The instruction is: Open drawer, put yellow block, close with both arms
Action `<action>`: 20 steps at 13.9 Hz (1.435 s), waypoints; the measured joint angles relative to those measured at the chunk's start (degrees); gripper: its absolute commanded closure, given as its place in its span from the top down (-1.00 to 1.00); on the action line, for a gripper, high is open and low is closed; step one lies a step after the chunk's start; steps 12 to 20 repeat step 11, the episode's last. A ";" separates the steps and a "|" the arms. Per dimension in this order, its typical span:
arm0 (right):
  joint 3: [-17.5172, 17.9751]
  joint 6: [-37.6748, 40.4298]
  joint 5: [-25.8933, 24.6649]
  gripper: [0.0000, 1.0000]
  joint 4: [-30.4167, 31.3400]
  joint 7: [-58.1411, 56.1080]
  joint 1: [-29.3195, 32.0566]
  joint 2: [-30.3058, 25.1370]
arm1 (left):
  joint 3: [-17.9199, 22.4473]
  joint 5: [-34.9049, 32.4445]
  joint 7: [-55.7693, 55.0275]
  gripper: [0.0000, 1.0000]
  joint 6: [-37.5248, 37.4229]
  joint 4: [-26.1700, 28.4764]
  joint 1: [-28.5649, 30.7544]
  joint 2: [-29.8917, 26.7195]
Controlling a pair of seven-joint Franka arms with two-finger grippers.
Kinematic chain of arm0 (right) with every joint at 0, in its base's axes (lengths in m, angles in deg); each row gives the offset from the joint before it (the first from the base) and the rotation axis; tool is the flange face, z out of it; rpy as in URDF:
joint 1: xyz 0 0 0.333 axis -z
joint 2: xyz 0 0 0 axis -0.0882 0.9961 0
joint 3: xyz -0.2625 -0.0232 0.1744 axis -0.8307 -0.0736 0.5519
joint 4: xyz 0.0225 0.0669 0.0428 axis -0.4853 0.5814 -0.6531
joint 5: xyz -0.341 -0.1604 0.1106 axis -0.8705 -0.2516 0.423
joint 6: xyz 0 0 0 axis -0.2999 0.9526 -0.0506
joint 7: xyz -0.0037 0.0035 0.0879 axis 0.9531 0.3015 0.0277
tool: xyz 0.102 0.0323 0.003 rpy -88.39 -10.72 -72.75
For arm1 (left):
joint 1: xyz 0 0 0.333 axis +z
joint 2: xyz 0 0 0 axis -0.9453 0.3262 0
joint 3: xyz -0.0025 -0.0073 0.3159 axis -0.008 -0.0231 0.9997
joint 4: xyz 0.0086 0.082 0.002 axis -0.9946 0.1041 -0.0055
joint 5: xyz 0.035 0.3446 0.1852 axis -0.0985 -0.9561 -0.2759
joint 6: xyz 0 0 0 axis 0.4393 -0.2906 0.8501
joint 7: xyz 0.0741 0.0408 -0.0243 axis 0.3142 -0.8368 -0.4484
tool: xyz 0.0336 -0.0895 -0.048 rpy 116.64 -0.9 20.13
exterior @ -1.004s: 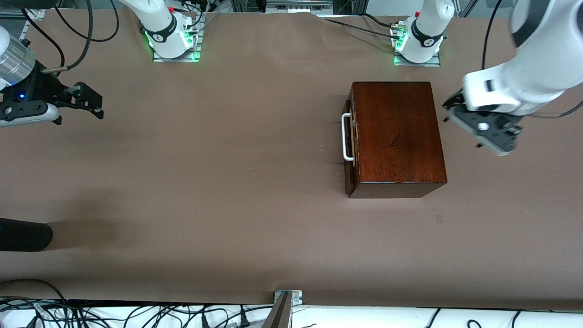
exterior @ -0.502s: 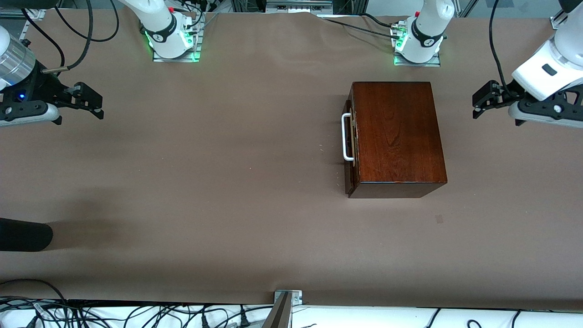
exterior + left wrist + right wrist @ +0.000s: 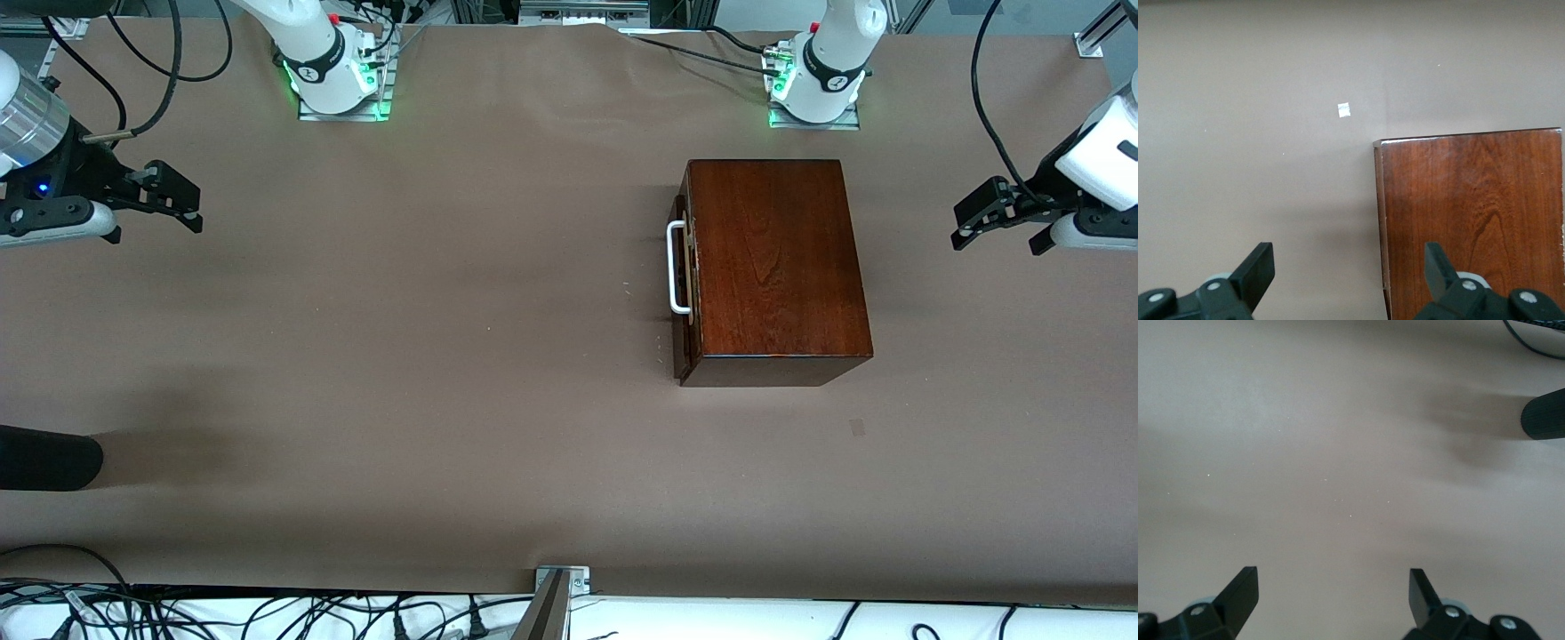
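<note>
The dark-brown wooden box (image 3: 773, 267) stands on the table toward the left arm's end. Its drawer front (image 3: 683, 347) sits against the box, and the white bar handle (image 3: 677, 267) faces the right arm's end. The yellow block is not in view. My left gripper (image 3: 996, 233) is open and empty, in the air beside the box at the left arm's table edge. The left wrist view shows it (image 3: 1347, 260) over the box's corner (image 3: 1471, 213). My right gripper (image 3: 164, 218) is open and empty over the right arm's end of the table, and in the right wrist view (image 3: 1331, 580) it is over bare table.
A black cylinder (image 3: 44, 458) pokes in at the right arm's end, nearer the front camera; it also shows in the right wrist view (image 3: 1545, 417). A small pale patch (image 3: 857, 428) lies on the table near the box. Cables lie along the front edge.
My left arm has swung away from the box toward its own end of the table, and its gripper has turned. The right arm and the box have not moved.
</note>
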 measured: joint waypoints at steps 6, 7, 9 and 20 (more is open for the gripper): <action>0.00 -0.05 0.00 1.00 0.00 0.00 0.00 0.00 | 0.31 0.00 -0.40 1.00 0.28 4.35 -0.55 -3.79; 0.00 -0.05 0.00 1.00 0.00 0.00 0.00 0.00 | 0.29 0.00 -0.41 1.00 0.28 4.68 -0.79 -4.04; 0.00 -0.06 0.00 1.00 0.00 0.00 0.00 0.00 | 0.27 0.00 -0.43 1.00 0.27 5.00 -1.26 -4.12; 0.00 -0.06 0.00 1.00 0.00 0.00 0.00 0.00 | 0.27 0.00 -0.45 1.00 0.06 5.07 -1.61 -4.12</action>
